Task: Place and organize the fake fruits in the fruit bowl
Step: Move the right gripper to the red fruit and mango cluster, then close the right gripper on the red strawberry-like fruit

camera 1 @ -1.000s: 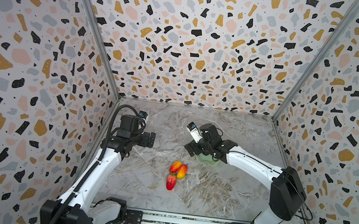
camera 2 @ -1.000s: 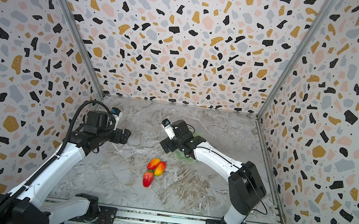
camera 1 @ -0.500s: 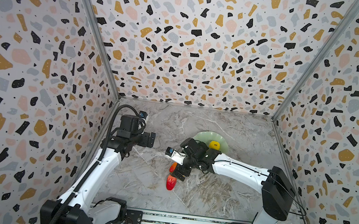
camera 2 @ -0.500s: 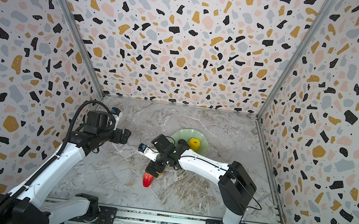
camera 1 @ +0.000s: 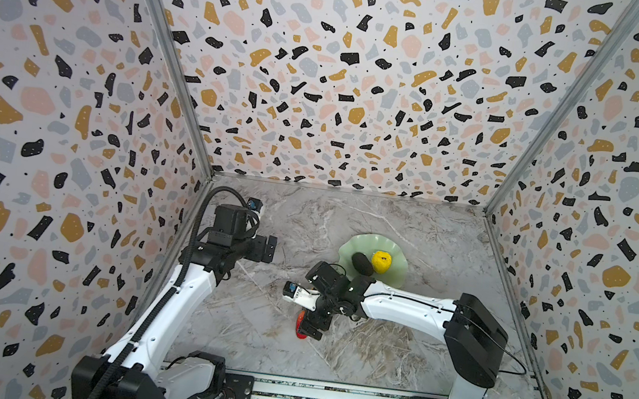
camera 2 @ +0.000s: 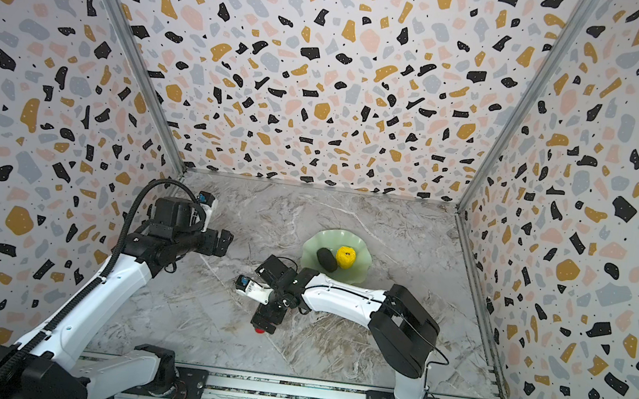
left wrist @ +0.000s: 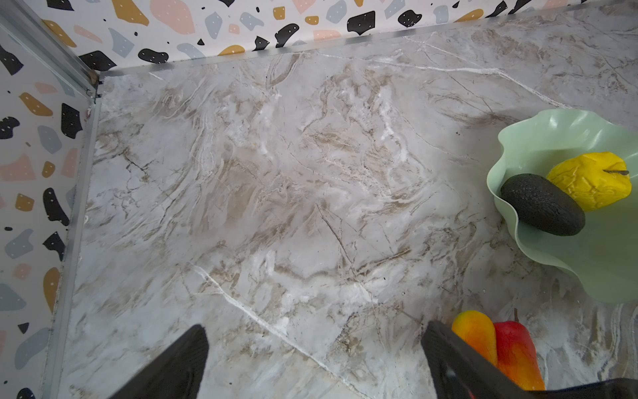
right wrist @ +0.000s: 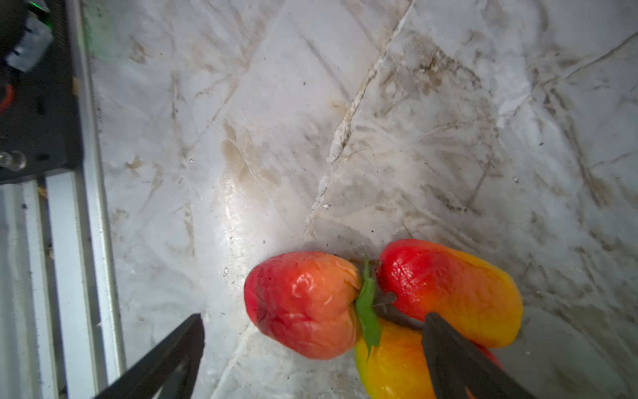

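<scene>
Bare table [left wrist: 276, 172] lies open left of the bowl [camera 1: 370, 243]; the right arm [camera 1: 404, 308] crosses its near side. Two mangoes [right wrist: 455, 293] crowd the strawberry [right wrist: 303, 304], touching it, beside one finger of the right gripper [right wrist: 312, 316].

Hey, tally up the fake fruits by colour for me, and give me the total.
yellow fruit: 1
black fruit: 1
red-to-yellow fruits: 2
red strawberry: 1
Total: 5

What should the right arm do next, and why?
Probably lower the open right pincer over the strawberry: it lies between the fingers, against two red-yellow fruits on the table, while the bowl holds only two.
</scene>
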